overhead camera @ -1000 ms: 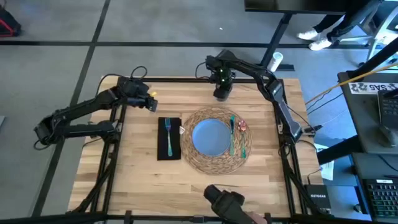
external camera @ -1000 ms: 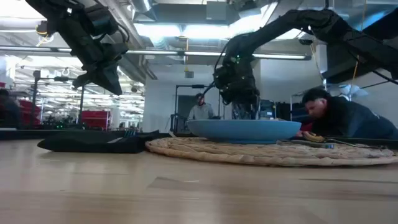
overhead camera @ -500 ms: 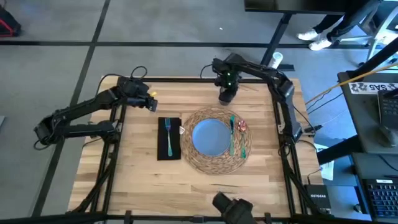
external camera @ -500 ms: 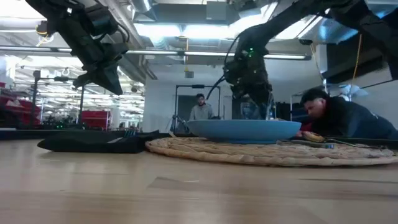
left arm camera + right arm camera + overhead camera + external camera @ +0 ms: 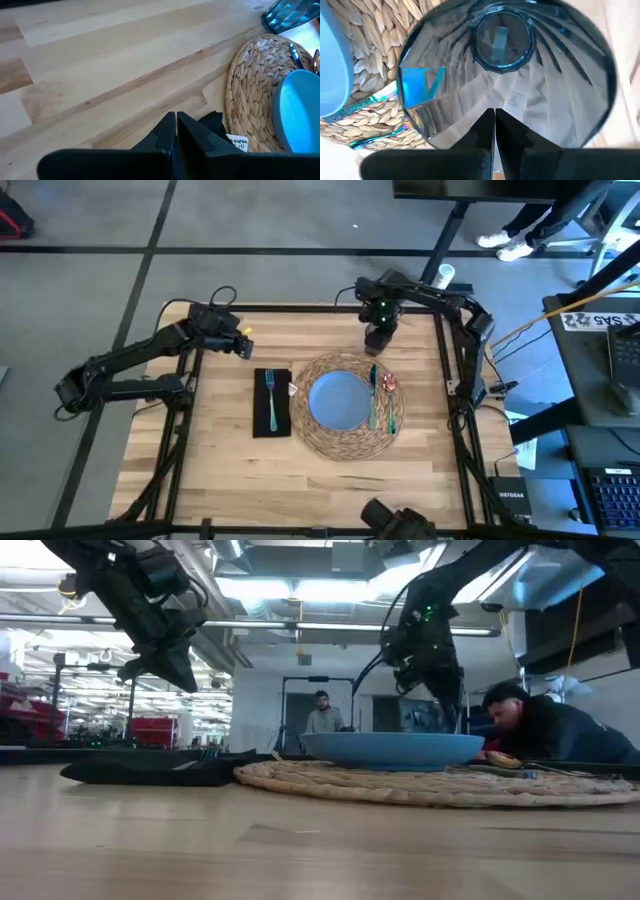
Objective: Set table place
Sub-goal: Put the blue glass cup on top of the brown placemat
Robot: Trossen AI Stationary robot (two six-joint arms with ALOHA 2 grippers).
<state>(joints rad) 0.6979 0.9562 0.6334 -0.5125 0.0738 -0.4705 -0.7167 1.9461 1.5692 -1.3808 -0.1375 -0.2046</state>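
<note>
R end effector prob. clamped; L end effector closed.

Blue plate on woven placemat; black napkin beside; right pincer behind plate

Both arms are dark, near-black jointed links of slim tubes joined by bulkier housings. The left arm carries a small yellow-orange mark near its wrist and a loose black cable loop behind it. The right arm shows a small green light on its wrist block, seen from above and from the low camera. Thin black cables trail along its links. The left gripper has matte black, wedge-shaped fingers; the right gripper looks the same, as far as its dim close-up shows.
</note>
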